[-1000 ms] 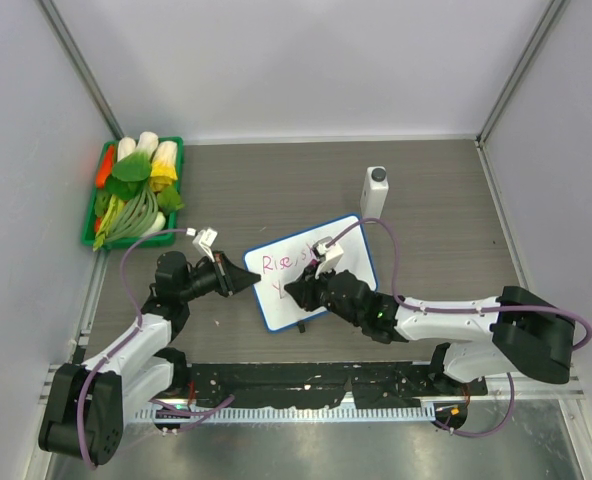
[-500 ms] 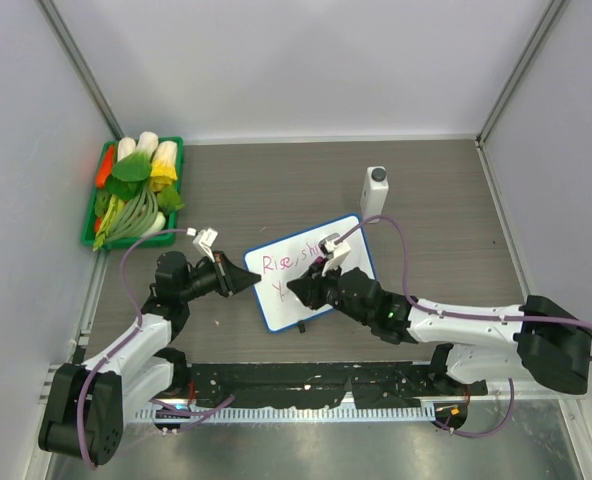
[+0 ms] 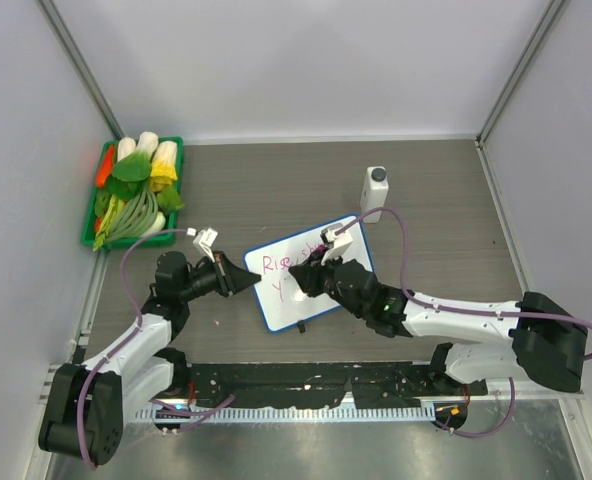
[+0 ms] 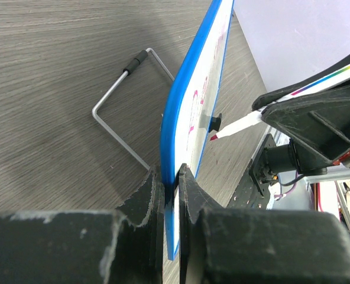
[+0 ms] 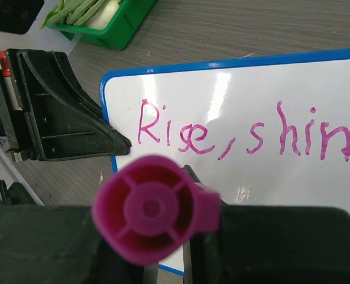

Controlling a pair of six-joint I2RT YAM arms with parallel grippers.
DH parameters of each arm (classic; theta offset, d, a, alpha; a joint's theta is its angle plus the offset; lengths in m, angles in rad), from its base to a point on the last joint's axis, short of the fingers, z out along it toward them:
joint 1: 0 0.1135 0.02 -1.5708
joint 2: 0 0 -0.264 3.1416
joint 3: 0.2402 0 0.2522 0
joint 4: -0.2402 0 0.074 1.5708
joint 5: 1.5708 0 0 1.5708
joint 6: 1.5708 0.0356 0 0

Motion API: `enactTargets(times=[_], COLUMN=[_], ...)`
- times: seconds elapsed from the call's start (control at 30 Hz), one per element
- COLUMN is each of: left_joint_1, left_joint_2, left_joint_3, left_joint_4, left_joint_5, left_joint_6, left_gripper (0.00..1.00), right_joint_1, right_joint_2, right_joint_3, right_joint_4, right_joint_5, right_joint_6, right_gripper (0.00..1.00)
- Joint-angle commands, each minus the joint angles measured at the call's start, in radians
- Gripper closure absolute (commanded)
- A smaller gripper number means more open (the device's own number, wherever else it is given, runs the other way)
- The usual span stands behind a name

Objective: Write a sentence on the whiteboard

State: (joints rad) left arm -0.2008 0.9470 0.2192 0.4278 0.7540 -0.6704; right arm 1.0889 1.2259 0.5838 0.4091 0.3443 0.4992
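Mid-worktop [image 3: 446, 200], the whiteboard [image 3: 279, 300] stands propped, left jaws clenched on its left rim, right part hidden under the right arm. Right jaws grasp a pink marker [image 5: 151, 207]; tip contact unclear. The sentence [image 5: 222, 133] reads "Rise, shin", rest cut off, line 2 mostly hidden.

Left gripper [image 4: 170, 177] clamps the whiteboard [image 4: 190, 100] rim at 6 o'clock; marker [image 4: 234, 126] tip beside its face, 3 o'clock; wire stand [image 4: 113, 97], 10 o'clock.

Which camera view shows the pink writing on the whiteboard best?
Right wrist view: the sentence on the whiteboard is large, reading "Rise, shin". Top view shows it tiny; left wrist view sees the board edge-on, only pink slivers.
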Motion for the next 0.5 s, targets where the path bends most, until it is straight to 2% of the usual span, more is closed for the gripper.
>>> enactTargets(times=[0.0, 0.47], left_joint_1=[0.008, 0.008], left_joint_2=[-0.008, -0.008], left_joint_3=[-0.009, -0.007], left_joint_4=[0.012, 0.012], left_joint_5=[-0.058, -0.054], left_joint_6=[0.071, 0.074], left_gripper=[1.00, 1.00], right_joint_1=[-0.003, -0.003], right_joint_2=[0.029, 0.066], right_joint_3=[0.048, 0.031], right_joint_4=[0.031, 0.022], right_joint_5=[0.035, 0.025], right_joint_6=[-0.011, -0.002], right_gripper=[0.99, 0.99])
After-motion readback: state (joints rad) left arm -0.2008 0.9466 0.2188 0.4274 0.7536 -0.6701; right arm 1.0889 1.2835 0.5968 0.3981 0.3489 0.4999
